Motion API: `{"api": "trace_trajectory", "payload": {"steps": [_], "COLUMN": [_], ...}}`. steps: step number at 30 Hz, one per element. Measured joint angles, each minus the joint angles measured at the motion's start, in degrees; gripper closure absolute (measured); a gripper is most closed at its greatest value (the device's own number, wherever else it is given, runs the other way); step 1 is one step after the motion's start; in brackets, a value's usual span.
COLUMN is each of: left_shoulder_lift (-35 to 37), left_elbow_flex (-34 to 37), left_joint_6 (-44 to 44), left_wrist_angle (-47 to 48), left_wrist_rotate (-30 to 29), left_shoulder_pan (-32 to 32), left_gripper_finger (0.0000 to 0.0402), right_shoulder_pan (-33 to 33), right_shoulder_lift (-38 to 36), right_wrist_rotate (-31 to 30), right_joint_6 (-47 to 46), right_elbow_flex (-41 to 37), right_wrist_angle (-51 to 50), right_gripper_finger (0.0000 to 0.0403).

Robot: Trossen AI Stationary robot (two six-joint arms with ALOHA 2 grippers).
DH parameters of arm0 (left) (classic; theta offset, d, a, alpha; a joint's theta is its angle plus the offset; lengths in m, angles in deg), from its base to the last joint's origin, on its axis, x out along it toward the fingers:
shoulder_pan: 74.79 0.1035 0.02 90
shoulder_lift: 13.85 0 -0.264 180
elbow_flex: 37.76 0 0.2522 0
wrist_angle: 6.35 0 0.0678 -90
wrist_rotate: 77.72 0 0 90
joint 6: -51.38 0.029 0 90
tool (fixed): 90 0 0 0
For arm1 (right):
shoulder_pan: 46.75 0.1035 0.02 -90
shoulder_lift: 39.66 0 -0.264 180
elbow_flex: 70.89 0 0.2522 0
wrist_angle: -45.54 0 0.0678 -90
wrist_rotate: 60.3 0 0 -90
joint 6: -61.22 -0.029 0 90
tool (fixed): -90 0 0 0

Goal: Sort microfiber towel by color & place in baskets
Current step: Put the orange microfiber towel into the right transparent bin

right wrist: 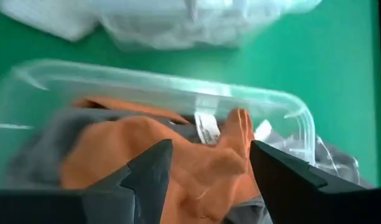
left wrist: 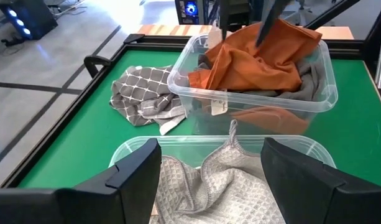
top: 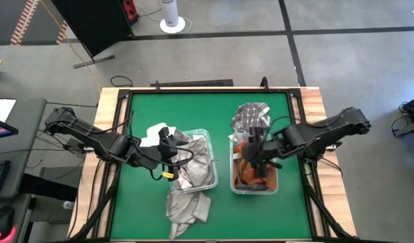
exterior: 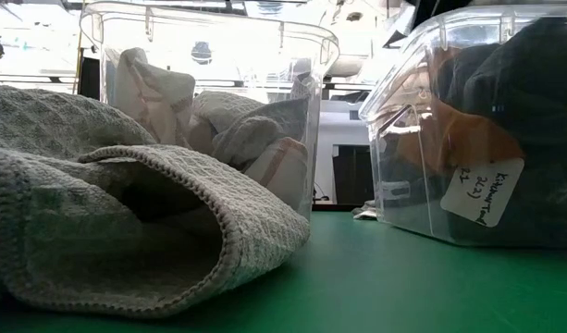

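Sorting is judged to be well along, with most cloth already binned. At the left of the table, the left gripper (top: 167, 154) is held over the left basket (top: 208, 135), its fingers (left wrist: 137, 171) spread wide apart with nothing between them. That clear tub is filled with pale grey and white towels (top: 193, 165). A further light grey towel (top: 186, 206) lies on the green table (top: 146, 108) just in front of this basket, outside it, and a white cloth (top: 152, 133) is seen touching the basket's far left corner, partly under the arm.

Further right, the right basket (top: 232, 191) is seen to hold an orange towel (left wrist: 258, 56) over dark grey ones. The right gripper (top: 257, 150) is poised above it, fingers (right wrist: 146, 171) apart and nothing clamped, so a grasp of the orange towel (right wrist: 171, 155) in this tub is taken to be the step in hand. A grey patterned towel (top: 250, 115) lies on the table touching the far end of the right basket.

For the next move, a lift clear of the tub rim would be called for, with the orange towel pinched at a raised fold; of the loose towels, the patterned one is nearest to the right arm.
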Motion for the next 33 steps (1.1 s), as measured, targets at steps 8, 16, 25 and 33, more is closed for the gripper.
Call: {"api": "trace_trajectory", "payload": {"steps": [8,16,25,33], "left_shoulder_lift": [0.0,0.0,0.0,0.0], "left_elbow_flex": [0.0,0.0,0.0,0.0], "left_joint_6": [-2.07,-2.35,-2.35,-3.04], "left_wrist_angle": [0.31,0.27,0.07,1.26], "left_wrist_rotate": [1.85,1.97,1.99,2.1], "left_shoulder_pan": [-0.01,-0.02,0.0,0.0], "left_gripper_finger": [0.0136,0.0136,0.0136,0.0136], "right_shoulder_pan": [-3.0,-6.73,-4.66,-0.55], "right_shoulder_lift": [7.67,8.25,0.9,-3.95], "right_wrist_rotate": [2.74,9.01,1.35,4.48], "right_joint_6": [-2.7,-3.91,-4.59,-1.3], "right_elbow_flex": [-10.3,-23.81,-14.36,-10.52], "right_wrist_angle": [4.38,20.37,6.98,-5.31], "right_gripper_finger": [0.0154,0.0154,0.0154,0.0168]}}
